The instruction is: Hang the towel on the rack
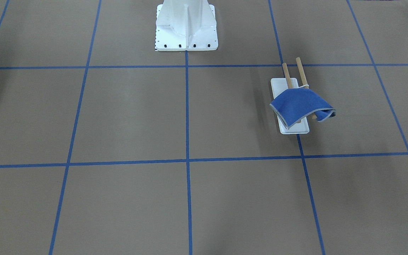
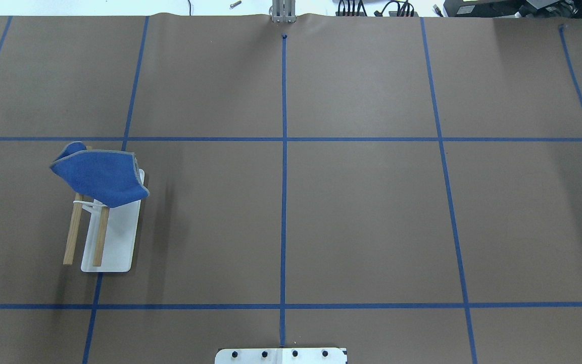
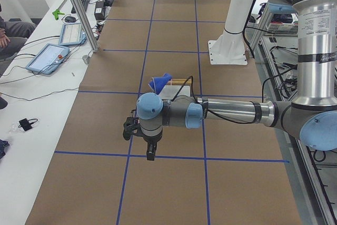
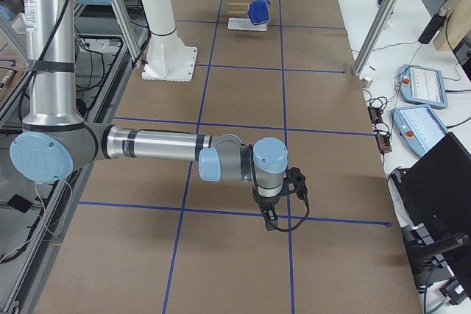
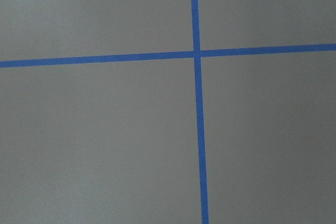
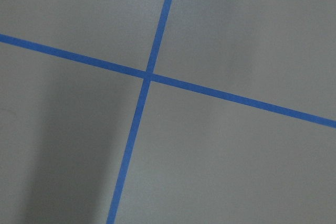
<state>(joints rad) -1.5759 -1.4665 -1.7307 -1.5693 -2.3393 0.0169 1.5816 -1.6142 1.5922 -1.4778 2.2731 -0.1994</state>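
Observation:
The royal-blue towel (image 2: 101, 174) lies draped over the far ends of the rack's two wooden dowels (image 2: 73, 237), with one corner bunched up on its outer side. The rack's white base (image 2: 116, 242) stands on the table's left half. Towel (image 1: 298, 104) and rack base (image 1: 293, 129) also show in the front-facing view. My left gripper (image 3: 150, 154) hangs above the table, short of the towel (image 3: 159, 81) and apart from it. My right gripper (image 4: 270, 224) hangs far from the towel (image 4: 259, 11). I cannot tell whether either gripper is open or shut. Both wrist views show only brown paper and blue tape.
The large white bolted pedestal (image 1: 186, 32) stands at the robot's edge of the table, also in the overhead view (image 2: 281, 355). Blue tape lines grid the brown paper. Tablets (image 3: 50, 56) and cables lie on the operators' side table, behind a metal frame post (image 3: 79, 9).

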